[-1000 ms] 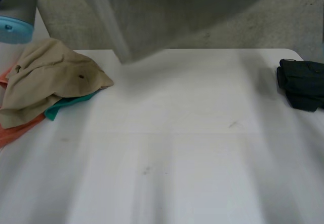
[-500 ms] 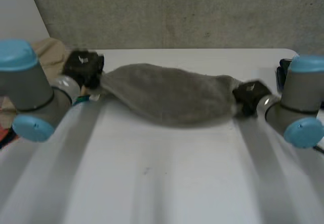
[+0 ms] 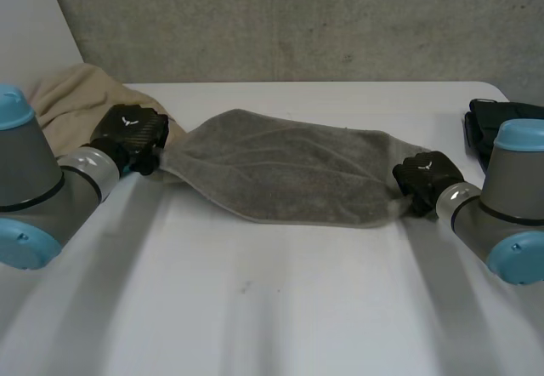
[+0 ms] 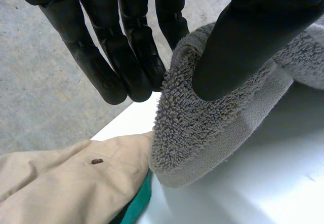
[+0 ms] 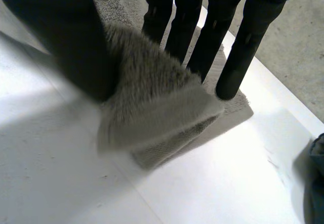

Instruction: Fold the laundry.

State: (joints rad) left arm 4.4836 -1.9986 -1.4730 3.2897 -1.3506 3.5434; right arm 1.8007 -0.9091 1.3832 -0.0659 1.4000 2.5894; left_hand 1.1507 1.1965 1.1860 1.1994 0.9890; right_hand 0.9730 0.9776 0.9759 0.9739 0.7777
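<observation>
A grey towel [image 3: 289, 172] lies stretched in a band across the far half of the white table [image 3: 280, 308], between my two hands. My left hand [image 3: 132, 133] holds its left end: in the left wrist view the thumb and fingers [image 4: 126, 57] pinch the bunched towel edge [image 4: 202, 117]. My right hand [image 3: 425, 176] is at the towel's right end. In the right wrist view its thumb [image 5: 66, 41] stands on one side of the puffed-up towel corner [image 5: 157, 107] and its straight fingers on the other, with the corner resting loose on the table.
A beige garment [image 3: 72, 95] is piled at the far left, just behind my left hand, with a teal cloth [image 4: 134, 211] under it. A dark garment [image 3: 484, 116] lies at the far right edge, behind my right arm.
The towel came down from the air and now lies on the table. Both arms lowered and drew a little apart. My right hand's thumb and fingers have spread off the corner.
</observation>
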